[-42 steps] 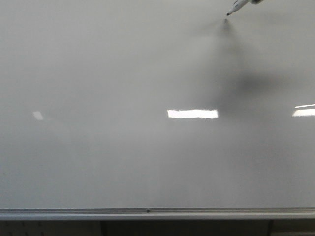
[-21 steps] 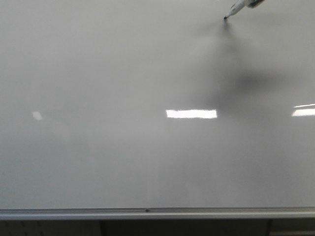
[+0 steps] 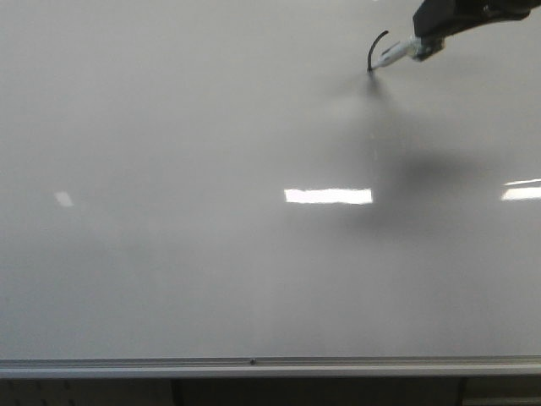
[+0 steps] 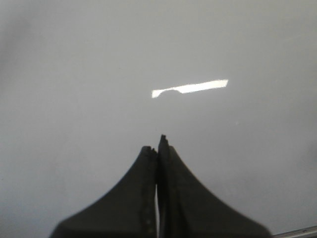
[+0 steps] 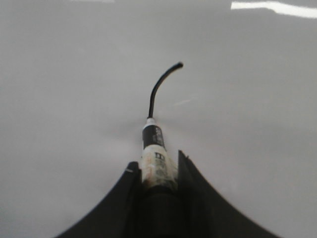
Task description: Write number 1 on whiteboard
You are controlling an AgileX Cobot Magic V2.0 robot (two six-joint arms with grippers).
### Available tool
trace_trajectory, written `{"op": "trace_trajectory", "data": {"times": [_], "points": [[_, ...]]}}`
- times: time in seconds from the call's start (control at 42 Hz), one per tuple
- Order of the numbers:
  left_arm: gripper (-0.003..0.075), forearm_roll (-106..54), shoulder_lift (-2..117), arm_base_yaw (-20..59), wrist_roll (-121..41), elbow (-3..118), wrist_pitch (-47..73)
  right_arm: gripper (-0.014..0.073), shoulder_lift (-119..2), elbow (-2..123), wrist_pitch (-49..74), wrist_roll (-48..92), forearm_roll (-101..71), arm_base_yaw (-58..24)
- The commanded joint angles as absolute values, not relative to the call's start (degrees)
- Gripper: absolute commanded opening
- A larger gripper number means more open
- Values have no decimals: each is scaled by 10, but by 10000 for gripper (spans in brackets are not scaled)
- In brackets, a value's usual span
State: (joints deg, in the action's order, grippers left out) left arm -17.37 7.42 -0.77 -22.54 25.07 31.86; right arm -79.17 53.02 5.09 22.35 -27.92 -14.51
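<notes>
Board: whiteboard (image 3: 211, 127), glossy pale grey, fills nearly the whole front view; a thin silver frame edge (image 3: 254, 368) runs along its near side, with a dark band nearer still.
Glare: bright rectangular reflection (image 3: 328, 196) at mid-board, a second one (image 3: 521, 192) at the right edge, a small faint one (image 3: 65, 199) on the left.
Shadow: soft dark patch (image 3: 423, 173) on the board, right of the middle reflection and nearer than the pen tip.
Stroke: number 1 (image 3: 375, 49) has only its beginning drawn, a short black curved line at the far right of the board, hooked at its far end; in the right wrist view the stroke (image 5: 159, 89) bends from a small hook down to the pen tip.
Marker: marker (image 3: 399, 54), white barrel with a dark collar, slants from the upper right, its tip touching the near end of the stroke; the label on the barrel (image 5: 157, 158) is too blurred to read.
Right gripper: right gripper (image 3: 427, 44) enters from the far right corner; its dark fingers (image 5: 190, 183) are closed narrowly on the marker barrel, one on each side.
Left gripper: left gripper (image 4: 157, 148) appears only in its own wrist view, over bare board; fingers (image 4: 138, 188) are pressed together with nothing between them, only a hairline seam showing.
</notes>
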Motion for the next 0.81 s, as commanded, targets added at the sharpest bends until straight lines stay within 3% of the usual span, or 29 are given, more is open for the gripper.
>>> {"op": "trace_trajectory", "data": {"times": [0.0,0.404,0.785], "points": [[-20,-184,79,-10,-219,266,275,-59,-787,510,25,230,-273,-147],[-20,-184,79,-10,-219,266,275,-59,-776,394,-4,230,-295,-177],[-20,-184,79,-10,-219,266,275,-59,-573,474,98,230,-298,-184]]}}
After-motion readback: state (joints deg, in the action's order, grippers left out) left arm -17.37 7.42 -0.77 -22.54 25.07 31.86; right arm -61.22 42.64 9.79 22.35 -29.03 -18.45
